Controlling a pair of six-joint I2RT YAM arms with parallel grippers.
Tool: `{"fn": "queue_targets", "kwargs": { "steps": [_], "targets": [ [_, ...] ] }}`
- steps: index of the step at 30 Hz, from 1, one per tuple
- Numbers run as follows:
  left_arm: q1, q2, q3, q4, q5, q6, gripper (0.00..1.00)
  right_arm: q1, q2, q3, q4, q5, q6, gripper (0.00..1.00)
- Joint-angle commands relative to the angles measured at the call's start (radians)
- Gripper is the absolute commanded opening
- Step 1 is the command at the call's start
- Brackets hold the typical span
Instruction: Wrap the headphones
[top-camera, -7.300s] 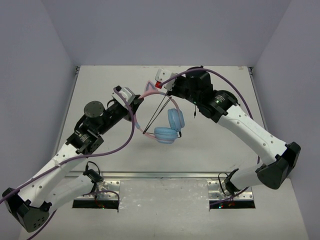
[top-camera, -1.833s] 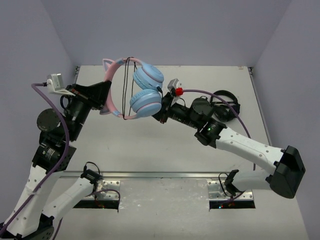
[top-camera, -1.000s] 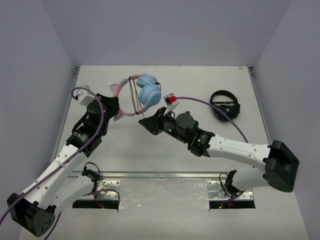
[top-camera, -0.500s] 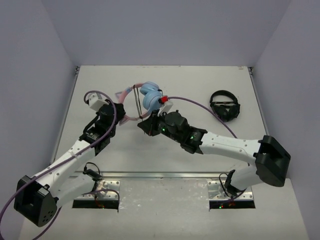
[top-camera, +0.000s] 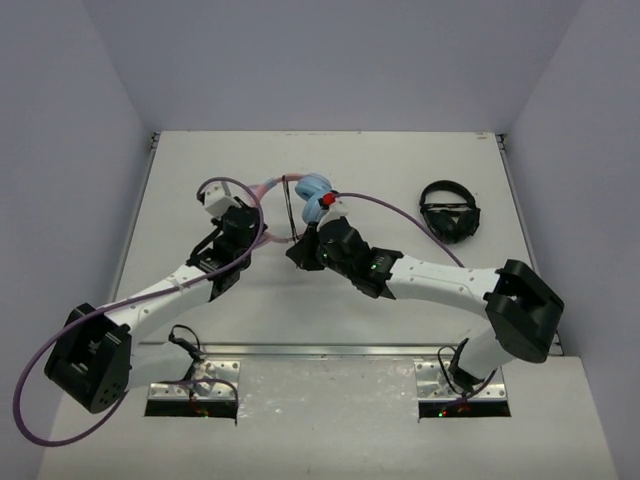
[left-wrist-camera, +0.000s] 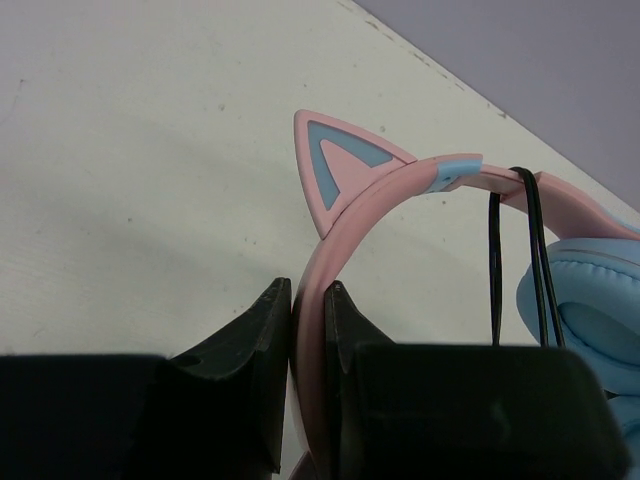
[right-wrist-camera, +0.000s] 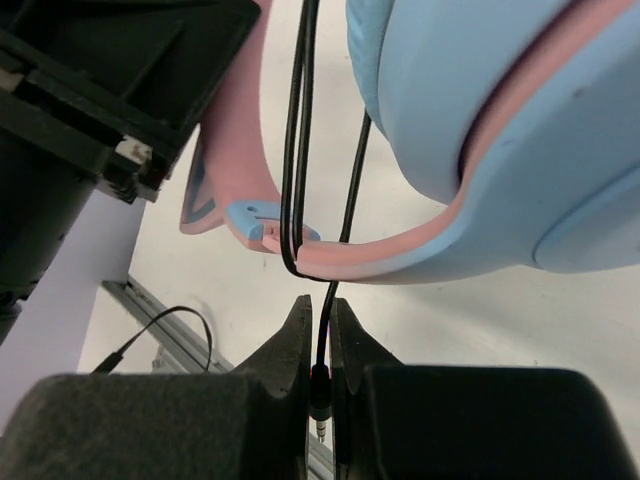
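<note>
The headphones have a pink headband with cat ears, light-blue ear cups and a thin black cable looped round the band. My left gripper is shut on the pink headband, just below one cat ear. My right gripper is shut on the black cable at its jack plug, right under the headband and ear cup. In the top view the left gripper and the right gripper hold the headphones between them near the table's middle.
All-black headphones lie at the table's right. A purple cable runs along the right arm, another loops over the left arm. A metal rail marks the near table edge.
Both arms have lowered and drawn the headphones down toward the table's middle. The headphones were high before; now they sit lower between the grippers. Both grips stay held.
</note>
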Motion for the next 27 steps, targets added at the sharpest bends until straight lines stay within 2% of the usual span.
{"fn": "queue_targets", "kwargs": {
  "steps": [1,3,8,13,17,20,27],
  "targets": [
    [-0.018,0.060,0.057,0.246,-0.034,0.032,0.00,-0.027,0.029,0.023,-0.025,-0.042,0.076,0.02],
    [-0.028,0.141,0.094,0.231,-0.040,0.045,0.00,-0.044,0.031,0.005,-0.036,-0.042,0.102,0.02],
    [-0.034,0.285,0.137,0.332,0.027,0.114,0.00,-0.108,0.011,-0.007,-0.094,-0.024,0.126,0.02],
    [-0.064,0.494,0.246,0.423,0.115,0.169,0.00,-0.203,0.008,-0.053,-0.102,-0.056,0.106,0.04],
    [-0.095,0.691,0.393,0.377,0.127,0.169,0.00,-0.258,0.040,-0.076,-0.108,-0.068,0.088,0.04],
    [-0.107,0.799,0.492,0.414,0.241,0.210,0.01,-0.300,0.065,-0.089,-0.102,-0.102,0.083,0.04],
    [-0.118,0.951,0.617,0.402,0.335,0.318,0.00,-0.349,0.109,-0.109,-0.103,-0.098,0.128,0.07]
  ]
}}
